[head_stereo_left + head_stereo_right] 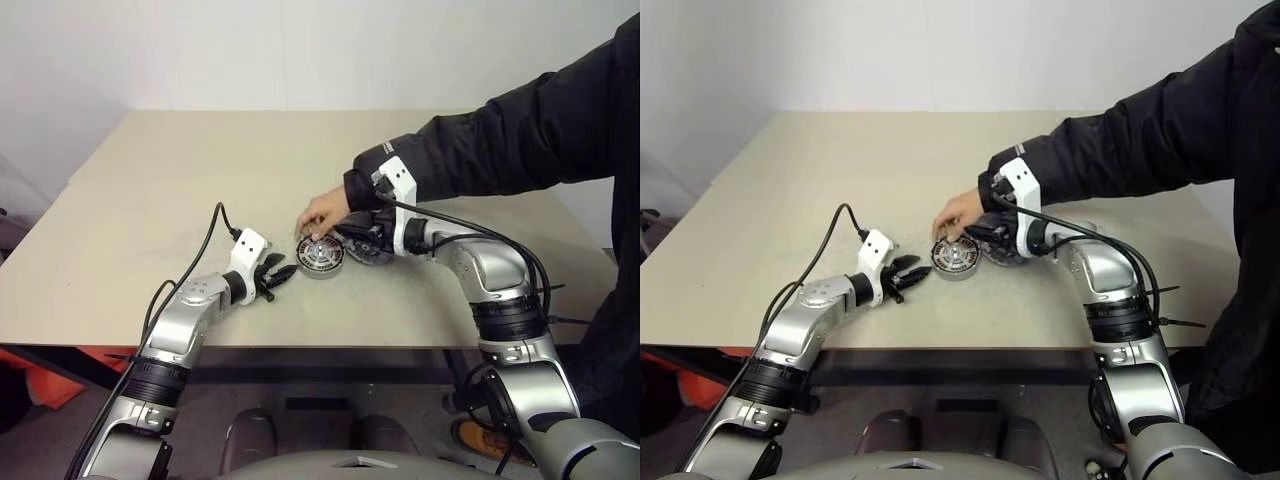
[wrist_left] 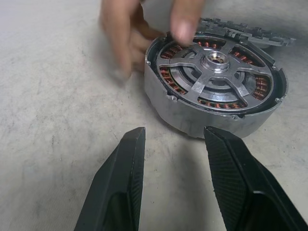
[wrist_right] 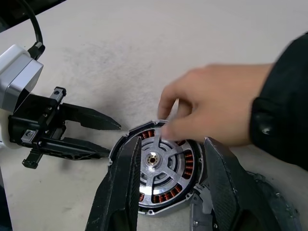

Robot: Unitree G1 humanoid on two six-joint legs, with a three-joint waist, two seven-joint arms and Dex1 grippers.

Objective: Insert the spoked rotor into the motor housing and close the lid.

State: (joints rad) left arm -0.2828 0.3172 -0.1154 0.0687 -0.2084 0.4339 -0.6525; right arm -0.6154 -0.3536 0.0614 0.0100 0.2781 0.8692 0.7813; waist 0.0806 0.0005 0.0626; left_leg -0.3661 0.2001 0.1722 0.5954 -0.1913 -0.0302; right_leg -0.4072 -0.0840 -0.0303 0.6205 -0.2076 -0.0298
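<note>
The motor housing (image 2: 192, 120), a round silver-walled ring with copper windings, lies on the table with the spoked rotor (image 2: 216, 72) sitting inside it. A person's hand (image 1: 322, 212) touches its far rim with the fingertips. The dark grey toothed lid (image 3: 269, 202) stands open and tilted at the housing's rim. My left gripper (image 1: 280, 275) is open and empty, low over the table, pointing at the housing a short way from its wall. My right gripper (image 3: 171, 144) hovers open over the housing and lid, holding nothing.
The beige table (image 1: 150, 200) has wide bare room to the left and behind the parts. The person's black sleeve (image 1: 500, 130) reaches in from the right, over my right arm. The front table edge (image 1: 330, 347) runs just behind both forearms.
</note>
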